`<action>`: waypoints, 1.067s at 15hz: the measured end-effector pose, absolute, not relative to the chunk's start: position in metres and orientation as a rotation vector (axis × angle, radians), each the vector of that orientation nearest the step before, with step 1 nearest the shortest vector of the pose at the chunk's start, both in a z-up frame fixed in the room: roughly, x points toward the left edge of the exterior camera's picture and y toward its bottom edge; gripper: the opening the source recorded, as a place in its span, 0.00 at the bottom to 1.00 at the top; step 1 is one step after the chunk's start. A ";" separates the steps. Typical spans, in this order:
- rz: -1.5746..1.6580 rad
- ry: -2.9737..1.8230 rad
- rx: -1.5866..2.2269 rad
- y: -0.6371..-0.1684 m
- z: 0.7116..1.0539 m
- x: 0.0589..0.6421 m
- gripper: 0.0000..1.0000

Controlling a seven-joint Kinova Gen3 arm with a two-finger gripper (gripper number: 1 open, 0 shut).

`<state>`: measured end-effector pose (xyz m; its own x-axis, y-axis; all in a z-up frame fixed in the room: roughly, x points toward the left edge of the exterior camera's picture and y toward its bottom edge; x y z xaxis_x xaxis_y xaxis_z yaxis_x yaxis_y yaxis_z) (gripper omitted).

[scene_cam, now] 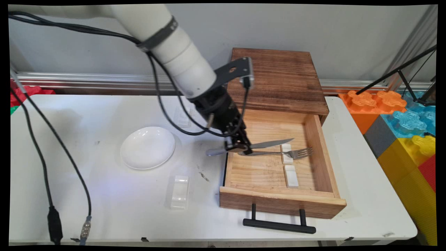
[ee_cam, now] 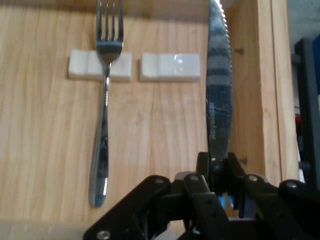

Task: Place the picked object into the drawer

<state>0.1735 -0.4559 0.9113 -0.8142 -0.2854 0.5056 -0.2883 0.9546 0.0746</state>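
My gripper is shut on the handle of a table knife, at the left wall of the open wooden drawer. The knife is held roughly level above the drawer, its serrated blade pointing right. In the hand view the gripper clamps the knife, whose blade runs up the picture beside the drawer wall. A fork lies on the drawer floor with its neck on a white rest. A second white rest beside it is bare. The hand view shows the fork and both rests.
A white plate sits on the table left of the drawer. A small clear rest lies nearer the front edge. The drawer's black handle sticks out toward the near side. Colourful foam blocks stand off the table's right end.
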 end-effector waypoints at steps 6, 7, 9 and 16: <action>0.021 -2.547 0.358 -0.468 0.899 0.138 0.00; 0.023 -2.546 0.352 -0.468 0.897 0.135 0.00; 0.028 -2.542 0.337 -0.471 0.891 0.125 0.00; 0.035 -2.533 0.333 -0.477 0.862 0.105 0.00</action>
